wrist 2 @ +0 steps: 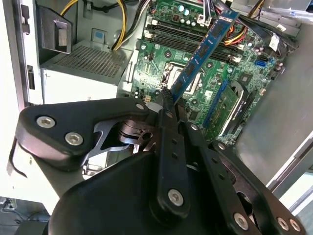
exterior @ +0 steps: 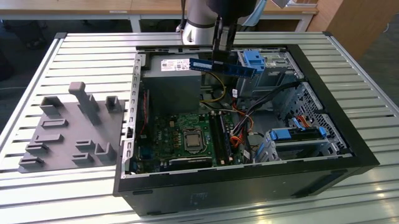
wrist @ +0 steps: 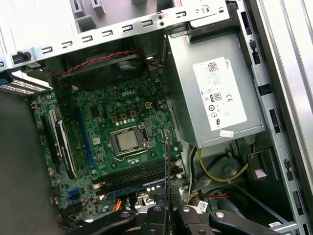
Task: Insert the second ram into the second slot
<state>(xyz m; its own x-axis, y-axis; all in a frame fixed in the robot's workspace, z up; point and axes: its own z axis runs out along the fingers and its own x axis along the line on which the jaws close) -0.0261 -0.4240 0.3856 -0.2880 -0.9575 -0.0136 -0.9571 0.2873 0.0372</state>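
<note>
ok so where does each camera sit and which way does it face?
Exterior view: off-arm, raised, looking down into the open PC case on the slatted table; the arm shows, its claw gripping the second ram.
Second wrist view: on the wrist, looking along the claw at the motherboard; claw linkage in the foreground.
First wrist view: on the wrist, facing motherboard and power supply; claw shows.
Shared: all three see claw and second ram.
</note>
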